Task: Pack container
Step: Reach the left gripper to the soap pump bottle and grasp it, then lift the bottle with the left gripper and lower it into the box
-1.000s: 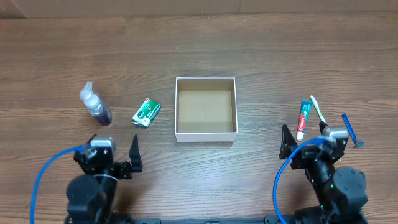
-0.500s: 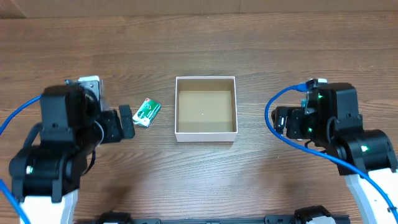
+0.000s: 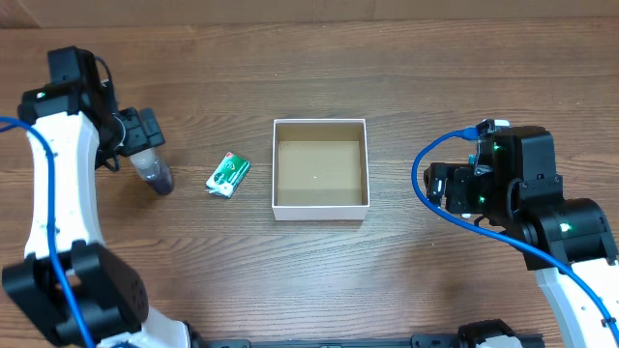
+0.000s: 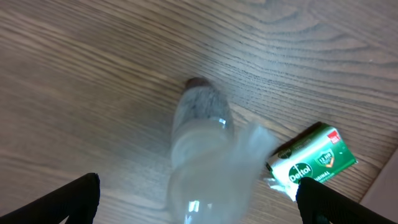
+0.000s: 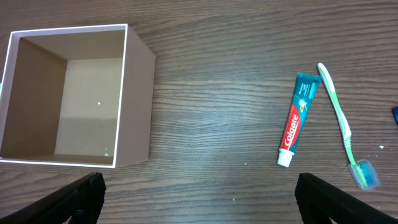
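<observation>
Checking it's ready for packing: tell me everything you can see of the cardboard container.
The container is a small square cardboard box, lidless, white on outer walls and rim, brown inside. It sits upright, open side up, in the middle of the wooden table, empty but for tiny pale specks on its floor. Nothing else touches it.

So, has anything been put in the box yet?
No, in the overhead view the container shows only its bare brown floor, and the green soap packet lies outside it to one side.
</observation>
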You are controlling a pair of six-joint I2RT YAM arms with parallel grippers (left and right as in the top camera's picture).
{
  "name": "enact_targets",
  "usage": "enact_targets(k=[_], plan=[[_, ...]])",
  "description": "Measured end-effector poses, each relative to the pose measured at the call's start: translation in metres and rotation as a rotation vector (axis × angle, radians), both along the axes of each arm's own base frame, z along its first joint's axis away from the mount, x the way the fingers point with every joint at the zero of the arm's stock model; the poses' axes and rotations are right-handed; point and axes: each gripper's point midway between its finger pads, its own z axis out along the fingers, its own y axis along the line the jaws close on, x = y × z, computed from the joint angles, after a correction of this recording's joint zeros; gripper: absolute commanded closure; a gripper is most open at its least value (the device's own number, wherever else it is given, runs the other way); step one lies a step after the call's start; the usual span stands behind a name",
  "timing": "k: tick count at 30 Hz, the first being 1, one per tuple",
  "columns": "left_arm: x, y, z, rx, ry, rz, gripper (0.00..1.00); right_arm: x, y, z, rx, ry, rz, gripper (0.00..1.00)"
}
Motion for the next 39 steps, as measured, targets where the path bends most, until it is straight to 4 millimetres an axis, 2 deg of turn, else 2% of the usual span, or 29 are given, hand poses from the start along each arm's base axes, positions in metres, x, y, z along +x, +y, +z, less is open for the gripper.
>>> enact_targets(k=[2,6,10,13,17,21,24,30,32,33,39], plan=[[0.005,-0.001,-0.011,-0.011,0.014,-0.027,0.01,0.000,0.000,0.000,0.000,-0.001,0.000,0.00],[0.009,-0.003,-0.014,-0.018,0.006,-0.062,0.02,0.000,0.000,0.000,0.000,-0.002,0.000,0.00],[0.008,-0.013,-0.037,-0.031,0.051,-0.130,0.06,0.000,0.000,0.000,-0.001,-0.002,0.000,0.00],[0.011,-0.020,-0.042,-0.030,0.048,-0.167,0.06,0.000,0.000,0.000,0.000,-0.002,0.000,0.00],[0.004,-0.022,-0.052,-0.036,0.071,-0.175,0.06,0.000,0.000,0.000,0.000,-0.001,0.000,0.00],[0.006,-0.021,-0.052,-0.031,0.066,-0.174,0.12,0.000,0.000,0.000,0.000,-0.001,0.000,0.00],[0.005,-0.018,-0.052,-0.016,0.070,-0.173,0.30,0.000,0.000,0.000,-0.001,0.001,0.000,0.00],[0.005,-0.013,-0.052,0.014,0.077,-0.180,0.48,0.000,0.000,0.000,-0.001,0.002,0.000,0.00],[0.004,-0.012,-0.052,0.018,0.079,-0.179,0.46,0.000,0.000,0.000,-0.001,0.002,0.000,0.00],[0.004,-0.012,-0.052,0.019,0.079,-0.179,0.37,-0.001,0.000,0.000,-0.001,0.003,0.000,0.00],[0.007,-0.012,-0.058,0.023,0.068,-0.182,0.36,-0.002,0.000,-0.001,-0.002,0.010,0.000,0.00]])
